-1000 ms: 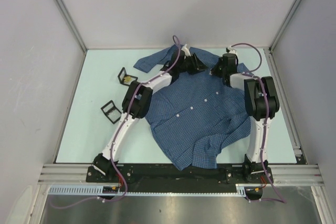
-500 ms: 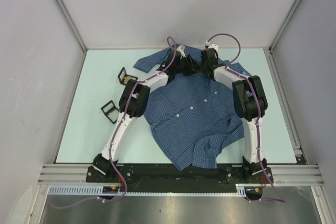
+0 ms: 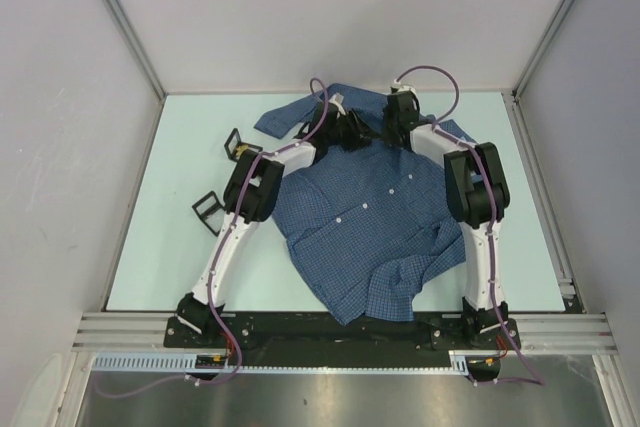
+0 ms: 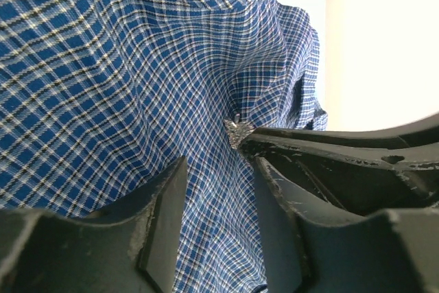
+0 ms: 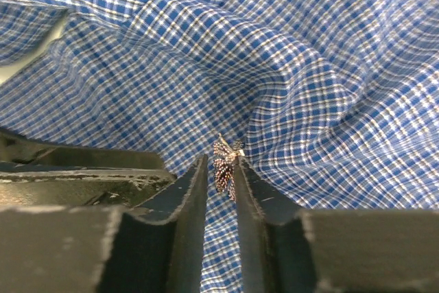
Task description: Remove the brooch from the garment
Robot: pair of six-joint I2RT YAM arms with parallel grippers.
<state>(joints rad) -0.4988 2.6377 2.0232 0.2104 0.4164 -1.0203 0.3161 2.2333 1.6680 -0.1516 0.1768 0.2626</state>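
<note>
The garment (image 3: 370, 227), a blue checked shirt, lies spread on the table. Both grippers meet over its collar end at the far side. In the right wrist view the brooch (image 5: 223, 159), a small speckled metal piece, stands up from the cloth (image 5: 309, 66). My right gripper (image 5: 221, 162) is narrowly open around it, with a slit on the left side. In the left wrist view the brooch (image 4: 239, 130) sits at the tip of the right gripper's fingers (image 4: 322, 145). My left gripper (image 4: 219, 166) is open just short of it, over the cloth (image 4: 116, 80). The arms hide the brooch from above.
Two small black frame-like objects (image 3: 238, 147) (image 3: 210, 212) lie on the pale table (image 3: 180, 247) left of the shirt. A sleeve (image 3: 285, 115) reaches toward the back left. Grey walls with metal rails close in the table on three sides.
My right arm swung left to the collar beside the left gripper, and its jaws parted from shut. The left arm shifted slightly left.
</note>
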